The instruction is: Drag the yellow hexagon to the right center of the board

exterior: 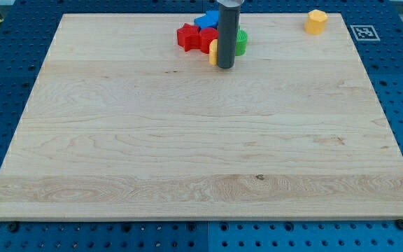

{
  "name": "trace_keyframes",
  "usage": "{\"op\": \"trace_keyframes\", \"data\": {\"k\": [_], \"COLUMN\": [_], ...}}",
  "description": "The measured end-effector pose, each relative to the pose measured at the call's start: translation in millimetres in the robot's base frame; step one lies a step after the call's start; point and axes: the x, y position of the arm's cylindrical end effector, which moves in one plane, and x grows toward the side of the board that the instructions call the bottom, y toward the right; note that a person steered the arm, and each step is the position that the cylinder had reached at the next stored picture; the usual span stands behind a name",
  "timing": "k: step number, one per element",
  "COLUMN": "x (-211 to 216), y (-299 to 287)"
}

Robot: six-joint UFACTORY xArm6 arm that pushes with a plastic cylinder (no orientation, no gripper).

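Down at the view's top centre, my tip (pixel 225 66) rests on the board (pixel 187 154), at the lower edge of a tight cluster of blocks. It is a plain dark rod with nothing to open or close, and it grips nothing. The rod rises straight up out of the view's top and covers the middle of the cluster.

Just left of my tip, touching it or very nearly, a sliver of a yellow block (pixel 213 51) shows; the rod hides most of it, so its shape cannot be made out. On the rod's right side a green block (pixel 241 42) peeks out, also half covered, shape unclear. Left of the rod sit a red star (pixel 186 36) and, between that star and the rod, a red cylinder. Behind them, nearer the view's top, lies a blue block (pixel 205 19), shape uncertain.

Well apart from the cluster, the yellow hexagon (pixel 316 22) stands alone near the board's top right corner, close to the top edge. My tip is far to its left and does not touch it.

Off the board, a black-and-white marker (pixel 363 32) lies on the blue pegboard (pixel 5 84) at the view's top right.
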Motion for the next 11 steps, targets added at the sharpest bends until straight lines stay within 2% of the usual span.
{"op": "trace_keyframes", "data": {"k": [2, 3, 4, 5, 6, 7, 8, 11], "x": [12, 46, 42, 43, 47, 26, -16, -124], "y": [1, 6, -21, 5, 83, 141, 137, 70]}}
